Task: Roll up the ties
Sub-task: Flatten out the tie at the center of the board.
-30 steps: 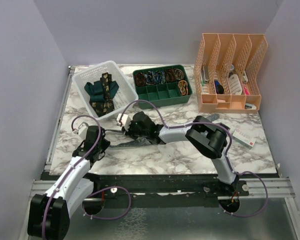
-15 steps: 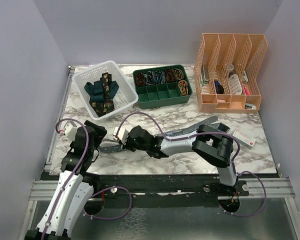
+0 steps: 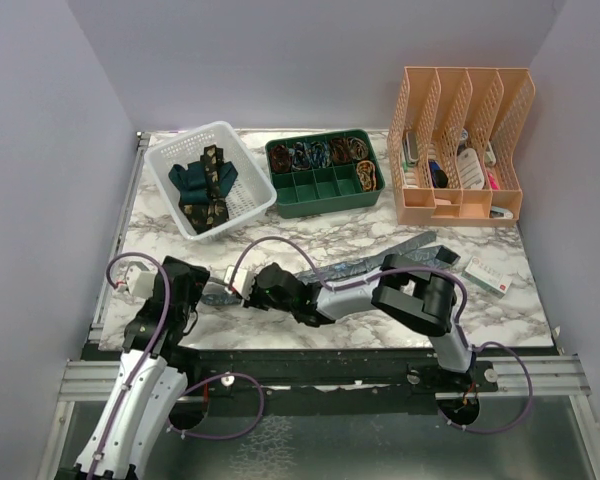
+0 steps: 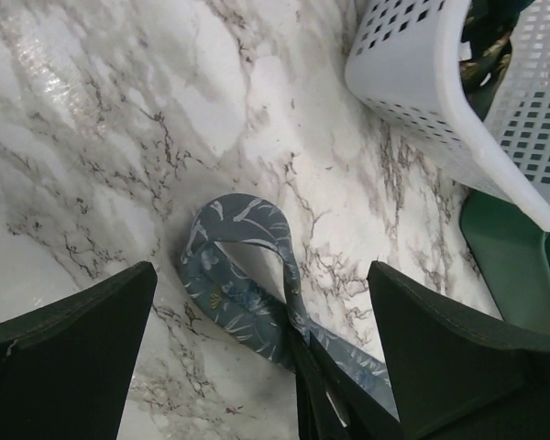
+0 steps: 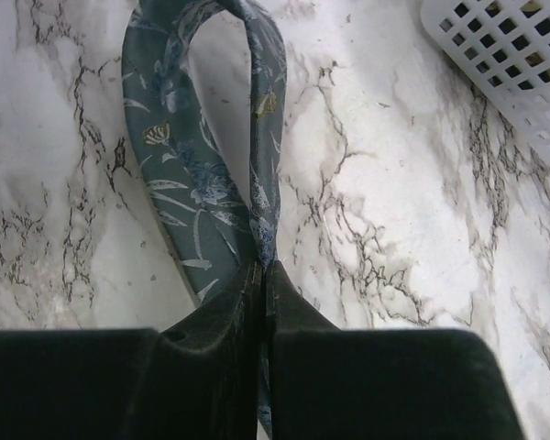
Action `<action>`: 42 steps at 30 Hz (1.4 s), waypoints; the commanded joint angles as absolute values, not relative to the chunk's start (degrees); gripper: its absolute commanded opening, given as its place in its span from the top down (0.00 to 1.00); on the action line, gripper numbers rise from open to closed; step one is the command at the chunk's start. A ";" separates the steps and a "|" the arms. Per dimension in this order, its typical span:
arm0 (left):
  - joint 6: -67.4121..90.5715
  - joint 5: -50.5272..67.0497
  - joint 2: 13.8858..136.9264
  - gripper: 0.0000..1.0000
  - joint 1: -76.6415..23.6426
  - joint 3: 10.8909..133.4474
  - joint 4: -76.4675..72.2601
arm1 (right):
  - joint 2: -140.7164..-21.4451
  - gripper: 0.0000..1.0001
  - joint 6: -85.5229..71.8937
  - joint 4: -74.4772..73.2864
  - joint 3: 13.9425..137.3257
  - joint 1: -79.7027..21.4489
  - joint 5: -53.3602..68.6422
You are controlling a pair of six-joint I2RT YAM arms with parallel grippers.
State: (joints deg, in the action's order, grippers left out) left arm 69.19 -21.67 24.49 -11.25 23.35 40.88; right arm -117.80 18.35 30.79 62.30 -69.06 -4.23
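Observation:
A blue-grey patterned tie (image 3: 416,244) lies stretched across the marble table, and its left end forms a small loop (image 4: 229,293). My right gripper (image 5: 261,266) is shut on the tie (image 5: 179,183) at the base of that loop, low over the table (image 3: 242,290). My left gripper (image 4: 261,272) stands wide open just left of the loop (image 3: 185,292), with nothing between its fingers. A dark teal tie (image 3: 188,178) and a black-brown tie with gold pattern (image 3: 213,175) lie bundled in the white basket (image 3: 212,140) at the back left.
A green compartment tray (image 3: 325,190) with rolled ties in its back row sits behind the centre. An orange file organiser (image 3: 460,140) stands at the back right. A small white box (image 3: 490,273) lies near the right edge. The basket's corner (image 4: 440,110) is close ahead of my left gripper.
My left gripper has opened wide and risen a little. My right gripper has slid nearer with the tie, which now lies more stretched out.

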 commanded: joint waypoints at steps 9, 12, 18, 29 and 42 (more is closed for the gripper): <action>72.51 -22.75 20.63 0.01 -10.90 20.73 42.88 | -117.65 0.58 16.63 33.78 62.83 -71.88 -4.39; 73.35 -22.77 20.95 0.02 -10.90 20.55 43.07 | -114.96 0.58 13.54 31.34 62.63 -71.85 -5.54; 72.55 -23.79 21.47 0.02 -10.90 21.89 43.15 | -104.64 0.49 -0.50 26.36 60.48 -71.58 -4.13; 62.39 -28.68 35.83 0.01 -10.90 39.50 50.91 | -112.31 0.73 -35.03 8.31 74.79 -63.13 12.56; 52.81 -32.17 43.46 0.01 -10.90 51.46 57.31 | -128.64 0.75 -35.83 -3.16 92.49 -63.08 15.55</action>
State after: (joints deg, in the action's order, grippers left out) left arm 57.89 -28.84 42.02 -11.25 49.32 54.11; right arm -126.82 -35.03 0.84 89.73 -62.92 12.75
